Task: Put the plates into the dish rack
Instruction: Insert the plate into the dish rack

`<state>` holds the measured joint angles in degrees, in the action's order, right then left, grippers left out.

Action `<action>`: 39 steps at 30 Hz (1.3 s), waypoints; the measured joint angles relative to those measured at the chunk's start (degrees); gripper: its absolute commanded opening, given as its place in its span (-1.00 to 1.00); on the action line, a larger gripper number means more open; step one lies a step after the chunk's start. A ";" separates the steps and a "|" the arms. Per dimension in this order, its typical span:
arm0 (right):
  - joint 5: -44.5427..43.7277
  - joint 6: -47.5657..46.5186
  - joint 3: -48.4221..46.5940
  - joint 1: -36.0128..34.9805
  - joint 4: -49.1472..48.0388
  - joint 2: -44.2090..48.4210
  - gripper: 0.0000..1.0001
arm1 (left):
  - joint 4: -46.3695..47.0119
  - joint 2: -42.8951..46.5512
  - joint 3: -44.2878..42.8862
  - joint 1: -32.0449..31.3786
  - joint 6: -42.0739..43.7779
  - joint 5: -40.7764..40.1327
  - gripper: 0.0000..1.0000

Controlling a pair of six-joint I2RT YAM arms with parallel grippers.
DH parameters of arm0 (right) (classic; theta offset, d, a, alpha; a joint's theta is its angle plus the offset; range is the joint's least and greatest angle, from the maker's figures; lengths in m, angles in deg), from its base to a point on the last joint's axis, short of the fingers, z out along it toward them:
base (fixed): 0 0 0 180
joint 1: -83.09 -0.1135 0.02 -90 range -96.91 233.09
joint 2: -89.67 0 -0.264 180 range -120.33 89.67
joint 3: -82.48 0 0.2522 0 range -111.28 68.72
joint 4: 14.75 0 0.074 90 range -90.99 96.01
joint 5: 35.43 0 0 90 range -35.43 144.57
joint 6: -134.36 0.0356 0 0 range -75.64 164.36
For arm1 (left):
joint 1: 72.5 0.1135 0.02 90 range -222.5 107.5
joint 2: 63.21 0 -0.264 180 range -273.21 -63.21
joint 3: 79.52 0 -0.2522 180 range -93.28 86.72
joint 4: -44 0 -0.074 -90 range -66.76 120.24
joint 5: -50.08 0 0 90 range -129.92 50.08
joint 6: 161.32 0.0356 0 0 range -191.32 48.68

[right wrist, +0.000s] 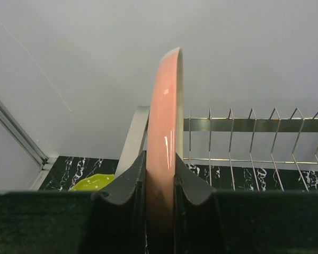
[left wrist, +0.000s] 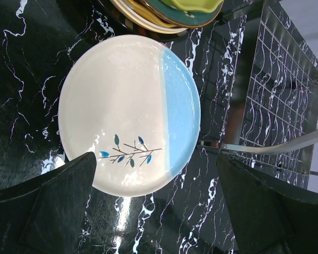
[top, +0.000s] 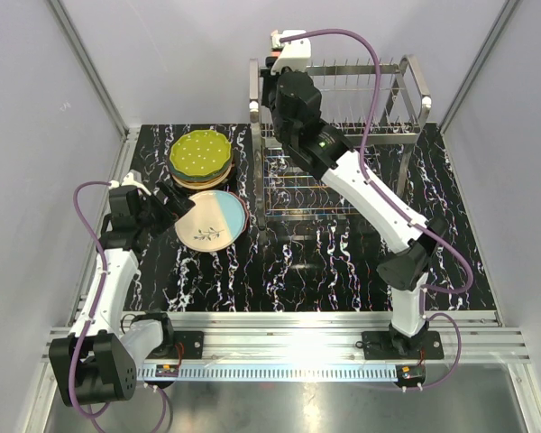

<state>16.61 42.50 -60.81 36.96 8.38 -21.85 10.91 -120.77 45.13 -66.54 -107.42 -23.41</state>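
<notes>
R gripper was clamped on the rim of a pink plate, held upright on edge at the dish rack end nearest the plate stack; can't tell if seated. L gripper was wide open, hovering over a cream/blue plate lying flat on the table. Plates prob. stiff, glazed, slippery, breakable, fairly heavy. Pinch at rim, firm grip, lower slowly btw tines.

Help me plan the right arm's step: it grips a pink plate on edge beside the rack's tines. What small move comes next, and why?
Probably open the right gripper to let go of the pink plate, if it's seated in the rack. The right gripper is shut on it, holding it upright on edge at the dish rack's left end, but I can't tell if it's seated.
</notes>
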 measured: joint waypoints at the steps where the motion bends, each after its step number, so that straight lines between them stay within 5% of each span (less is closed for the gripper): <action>1: -0.02 0.09 0.52 0.00 -0.35 0.28 -1.00 | 0.04 0.00 0.00 0.00 -0.02 0.02 0.98; 19: 0.11 2.75 5.73 0.04 -3.76 3.23 -0.37 | 0.98 0.00 0.59 0.00 -0.44 0.68 0.98; 39: 1.64 3.41 5.70 -0.76 -4.87 4.20 -0.18 | 1.03 0.02 0.83 0.00 -0.44 0.90 0.98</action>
<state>18.25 45.91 -55.11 36.20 3.50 -17.66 11.94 -120.75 45.96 -66.54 -107.86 -22.51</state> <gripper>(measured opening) 0.407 0.988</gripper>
